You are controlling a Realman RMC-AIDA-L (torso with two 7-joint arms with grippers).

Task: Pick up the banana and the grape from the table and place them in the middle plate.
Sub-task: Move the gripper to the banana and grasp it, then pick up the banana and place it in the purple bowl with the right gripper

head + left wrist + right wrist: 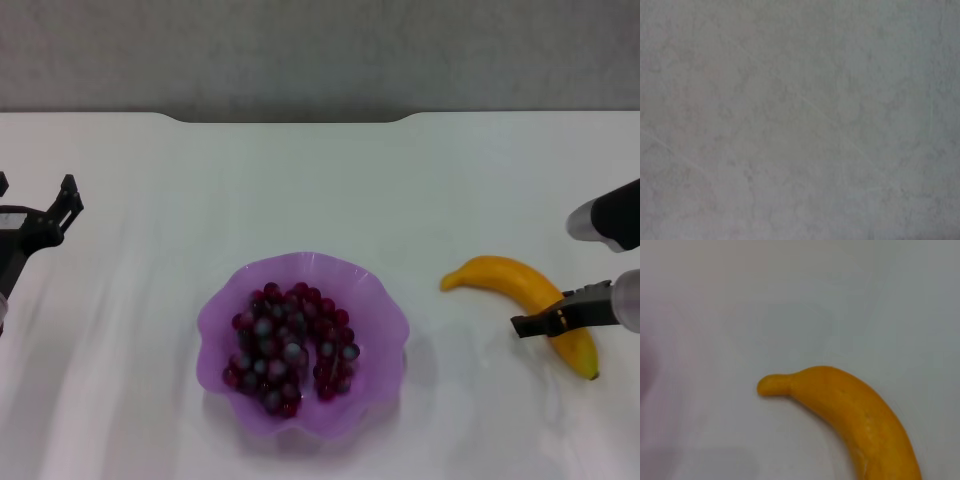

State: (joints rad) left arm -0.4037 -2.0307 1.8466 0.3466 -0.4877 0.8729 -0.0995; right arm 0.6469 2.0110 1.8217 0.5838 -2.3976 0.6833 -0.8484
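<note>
The banana (524, 290) lies on the white table (140, 330) at the right, curved, with its dark tip toward the front; it also shows in the right wrist view (855, 415). The grape bunch (290, 345) lies inside the light purple middle plate (375, 300) at the centre front. My right gripper (540, 322) reaches in from the right edge and overlaps the front half of the banana; I cannot tell whether it touches it. My left gripper (58, 212) is open and empty at the far left, away from the plate.
The table's notched far edge (290, 120) runs along the back in front of a grey wall. The left wrist view shows only the grey wall. Bare table lies between the plate and the banana.
</note>
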